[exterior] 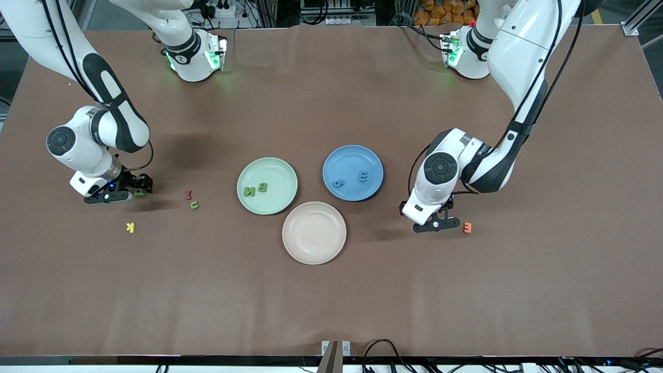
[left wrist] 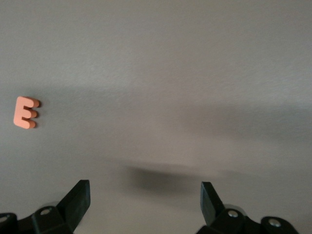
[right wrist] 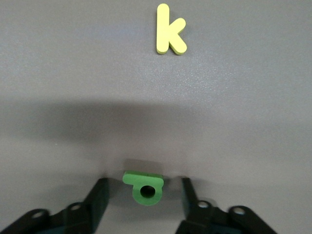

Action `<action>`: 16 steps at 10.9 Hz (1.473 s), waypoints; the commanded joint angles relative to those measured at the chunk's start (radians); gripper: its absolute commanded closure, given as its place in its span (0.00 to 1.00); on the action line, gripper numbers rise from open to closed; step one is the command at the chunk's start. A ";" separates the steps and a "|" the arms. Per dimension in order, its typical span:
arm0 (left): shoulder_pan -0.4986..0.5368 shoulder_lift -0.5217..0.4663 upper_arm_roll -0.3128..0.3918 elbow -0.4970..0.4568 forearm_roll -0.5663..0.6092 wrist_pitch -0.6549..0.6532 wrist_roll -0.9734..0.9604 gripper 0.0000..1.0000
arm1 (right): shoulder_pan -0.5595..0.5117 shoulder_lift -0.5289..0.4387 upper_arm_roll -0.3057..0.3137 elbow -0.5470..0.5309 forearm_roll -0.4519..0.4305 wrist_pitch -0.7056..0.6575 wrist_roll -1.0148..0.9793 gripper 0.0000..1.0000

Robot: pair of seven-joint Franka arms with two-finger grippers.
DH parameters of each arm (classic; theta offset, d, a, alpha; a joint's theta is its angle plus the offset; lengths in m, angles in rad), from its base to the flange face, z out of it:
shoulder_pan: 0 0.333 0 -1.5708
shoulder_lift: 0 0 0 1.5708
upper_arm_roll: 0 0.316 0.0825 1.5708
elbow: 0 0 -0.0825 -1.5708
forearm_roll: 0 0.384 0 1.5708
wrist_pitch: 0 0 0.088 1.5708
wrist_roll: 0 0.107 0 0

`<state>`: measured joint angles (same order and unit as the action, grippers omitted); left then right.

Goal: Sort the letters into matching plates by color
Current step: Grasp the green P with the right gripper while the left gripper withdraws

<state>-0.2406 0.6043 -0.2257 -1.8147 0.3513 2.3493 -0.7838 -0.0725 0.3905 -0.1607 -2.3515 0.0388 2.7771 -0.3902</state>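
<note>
The mint green plate (exterior: 243, 178) holds two green letters, an N (exterior: 249, 191) and a B (exterior: 262, 187). Beside it, the blue plate (exterior: 352, 155) holds two blue letters (exterior: 338, 183) (exterior: 363, 176). My right gripper (exterior: 139, 187) (right wrist: 144, 184) is down at the table near the right arm's end. It stands open around a green letter (exterior: 140, 192) (right wrist: 141, 178), with a gap on each side. Another green letter (exterior: 194, 204) lies on the table between that gripper and the green plate. My left gripper (exterior: 435, 213) (left wrist: 145, 187) hangs open over bare table, holding nothing.
A beige-pink plate (exterior: 314, 232) sits empty, nearer the front camera than the other two plates. A yellow K (exterior: 131, 227) (right wrist: 168, 30) and a dark red letter (exterior: 188, 195) lie near the right gripper. An orange E (exterior: 467, 227) (left wrist: 24, 112) lies beside the left gripper.
</note>
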 commanded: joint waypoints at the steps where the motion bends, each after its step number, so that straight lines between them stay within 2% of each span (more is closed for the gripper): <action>1: 0.050 -0.086 -0.014 -0.136 0.028 0.056 0.003 0.00 | -0.027 -0.002 0.020 -0.003 0.000 0.013 -0.007 0.45; 3: 0.079 -0.122 -0.020 -0.184 0.026 0.058 -0.002 0.00 | -0.027 -0.002 0.020 0.000 0.000 0.013 -0.007 0.53; 6: 0.140 -0.156 -0.064 -0.228 -0.001 0.070 -0.008 0.00 | -0.033 -0.002 0.027 0.004 0.001 0.013 -0.007 0.54; 9: 0.373 -0.159 -0.240 -0.290 -0.008 0.139 -0.006 0.00 | -0.033 -0.002 0.030 0.008 0.001 0.013 -0.007 0.56; 11: 0.457 -0.159 -0.306 -0.310 -0.009 0.143 -0.014 0.00 | -0.036 -0.002 0.035 0.009 0.001 0.013 -0.007 0.58; 16: 0.466 -0.120 -0.313 -0.319 -0.009 0.159 -0.072 0.01 | -0.038 -0.004 0.036 0.011 0.001 0.013 -0.007 0.61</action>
<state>0.2143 0.4767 -0.5246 -2.1164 0.3513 2.4900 -0.8171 -0.0849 0.3879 -0.1454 -2.3450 0.0392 2.7812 -0.3901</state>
